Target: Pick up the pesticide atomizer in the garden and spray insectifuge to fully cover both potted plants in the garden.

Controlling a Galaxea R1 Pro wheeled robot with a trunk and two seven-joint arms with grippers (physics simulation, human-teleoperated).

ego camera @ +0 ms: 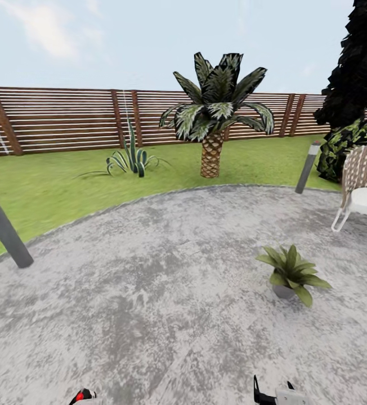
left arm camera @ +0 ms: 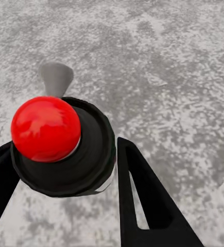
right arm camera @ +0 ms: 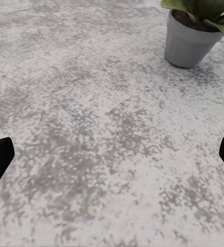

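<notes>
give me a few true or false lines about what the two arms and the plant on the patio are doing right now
1. The left tool is closed around a spray bottle with a red top. True.
2. The right tool is gripping the potted plant. False: its fingers are spread wide over bare stone patio, and the plant stands apart, further ahead.
3. The potted plant stands on the grass by the fence. False: it stands on the stone patio.
4. The plant's pot is upright. True.
5. A palm grows on the grass in front of the fence. True.
6. A white-cushioned chair stands at the patio's left edge. False: it is at the right edge.
</notes>
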